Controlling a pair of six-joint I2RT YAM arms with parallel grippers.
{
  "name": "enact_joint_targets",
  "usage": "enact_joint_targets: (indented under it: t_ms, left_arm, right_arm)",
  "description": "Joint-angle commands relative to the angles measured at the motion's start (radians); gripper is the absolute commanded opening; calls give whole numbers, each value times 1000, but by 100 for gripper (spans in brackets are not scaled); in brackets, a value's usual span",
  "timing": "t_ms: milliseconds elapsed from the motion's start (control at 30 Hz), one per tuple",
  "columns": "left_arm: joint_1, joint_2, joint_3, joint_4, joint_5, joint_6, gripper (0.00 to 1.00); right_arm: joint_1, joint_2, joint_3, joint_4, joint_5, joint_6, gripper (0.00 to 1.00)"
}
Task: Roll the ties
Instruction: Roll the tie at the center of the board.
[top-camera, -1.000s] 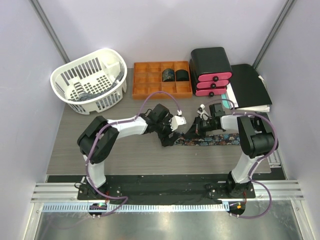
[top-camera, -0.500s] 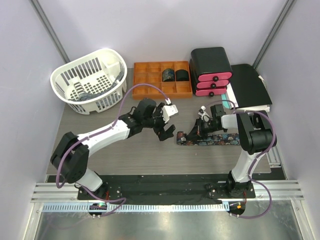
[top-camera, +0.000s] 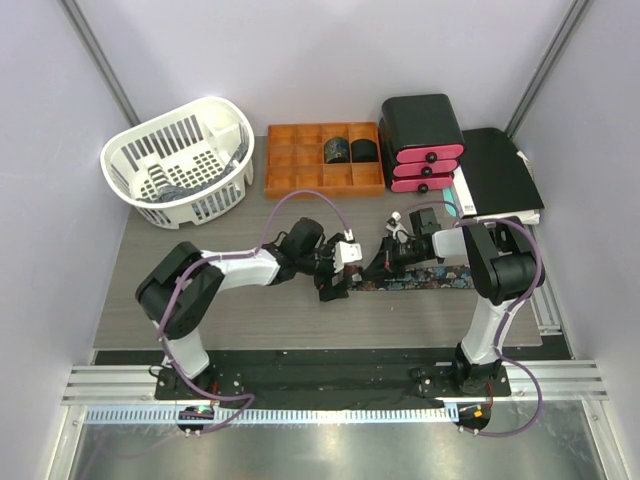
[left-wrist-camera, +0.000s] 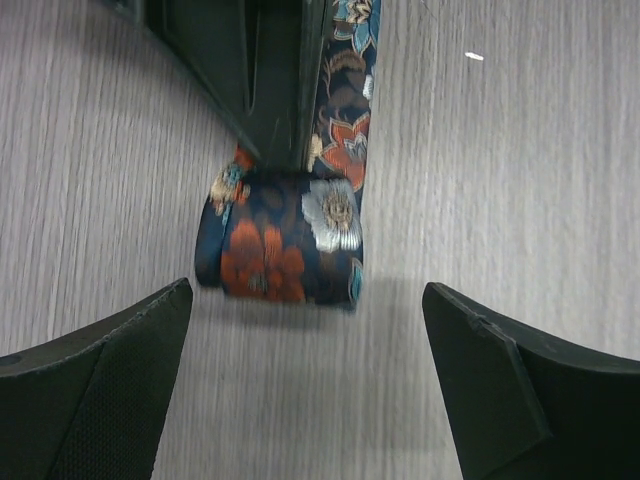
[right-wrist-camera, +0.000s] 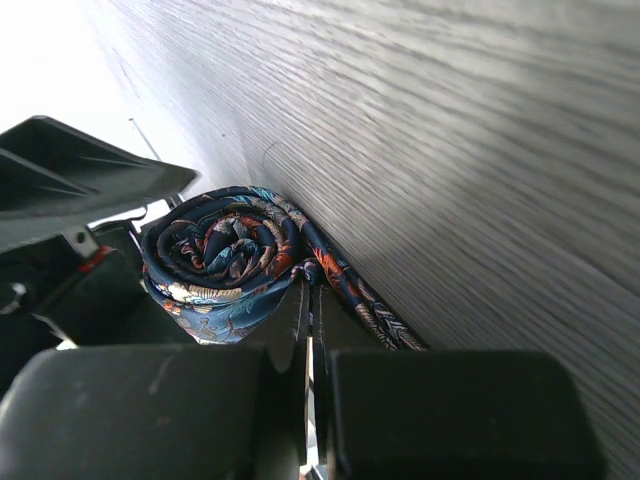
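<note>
the tie lies on the desk nearer the arms than the orange tray, its end rolled up. the left claw is spread wide, straddling the roll without touching it. the right claw is pressed together, pinching the tie at the roll.

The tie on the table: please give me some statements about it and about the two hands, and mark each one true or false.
1. The left hand is open, and the rolled end of the tie lies between its fingers, touching neither. True.
2. The tie is rolled up completely. False: only its left end is rolled; a flat length lies along the table toward the right.
3. The orange tray holds two rolled ties. True.
4. The right hand is wide open. False: its fingers are almost together, pinching the tie right beside the roll.
</note>
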Motion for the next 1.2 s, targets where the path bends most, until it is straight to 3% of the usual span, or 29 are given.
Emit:
enact_joint_targets:
  t_ms: [0,200,233,267,367,567,633,733,900,1167]
  left_arm:
    - [-9,45,49,95,47,77,95]
    - [-49,78,76,42,21,120,92]
    - [-52,86,91,25,20,127,89]
    - [-55,92,102,-21,21,130,77]
    - [-55,106,128,-83,-2,128,59]
    - [-55,98,110,-190,-22,130,38]
    - [-53,106,116,-227,-45,128,31]
    - [-53,118,128,-276,-45,133,27]
    - [-53,143,151,-322,-43,145,27]
    - [-52,177,191,-354,-37,139,27]
  right_arm:
    - [27,45,-28,46,145,30,1]
    - [51,36,-45,95,140,95,1]
    - [51,38,-45,94,139,102,1]
    - [53,36,-47,122,137,109,1]
    - [53,24,-56,129,136,122,1]
    - [52,-42,-78,170,104,161,2]
    - [47,-80,-71,161,81,150,10]
    - [25,-123,-52,108,65,103,20]
    - [5,-203,-19,-12,27,36,26]
    - [50,-255,-33,15,2,79,35]
